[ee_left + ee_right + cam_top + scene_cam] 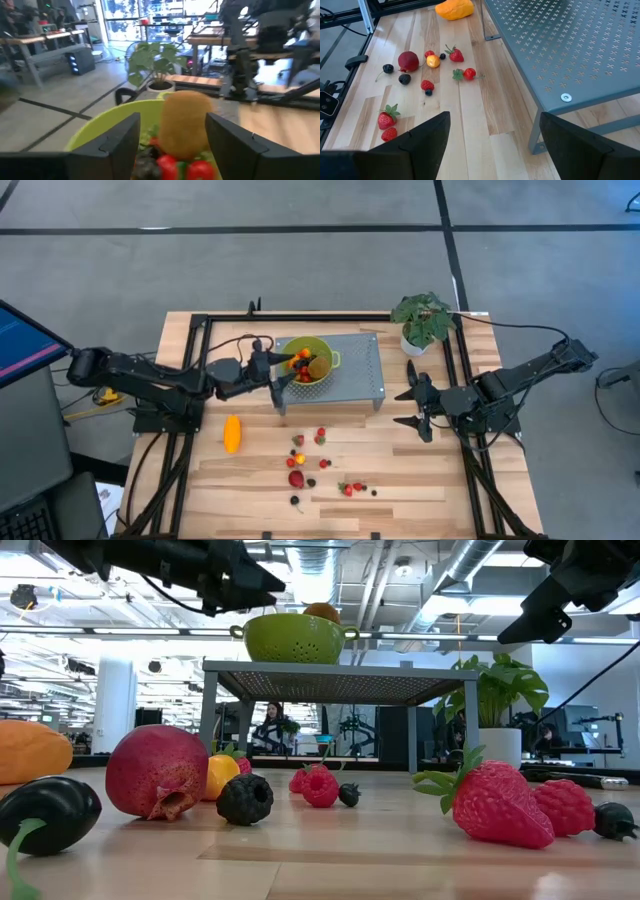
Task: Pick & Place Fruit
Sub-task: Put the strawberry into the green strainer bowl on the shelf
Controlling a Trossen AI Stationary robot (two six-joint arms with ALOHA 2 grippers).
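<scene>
Left gripper [172, 132], fingers parted at the bowl's left rim, short of a brown, fuzzy kiwi-like oval fruit [185, 122] that rests on top of the pile inside the lime-green colander bowl [305, 360]. The fingers appear clear of the kiwi's skin, so it reads as released rather than gripped — the fingertips are well short of it, off to its left. The colander stands on a grey perforated metal riser shelf [352, 365] at the back of the wooden slatted table [420, 480].

Risks at this stage, as judged from the layout:
- The kiwi sits high on small red and dark pieces; a finger brushing it on withdrawal could roll it over the rim and off the shelf.
- A sideways pull could catch the colander's wall and drag or tip the light bowl toward the shelf edge.

Right gripper [492, 145], jaws spread wide and empty, hovers above the table beside the shelf, near a leafy green potted plant [422, 322].

Fruit not yet placed: a long orange-yellow fruit [232, 434] just in front of the shelf's left corner; a red round fruit [296, 478] among scattered strawberries [347, 489] and dark berries [295, 501] near the table's middle. The small round pieces lie close together — a descending finger may nudge neighbours and send them rolling toward the table edge.
</scene>
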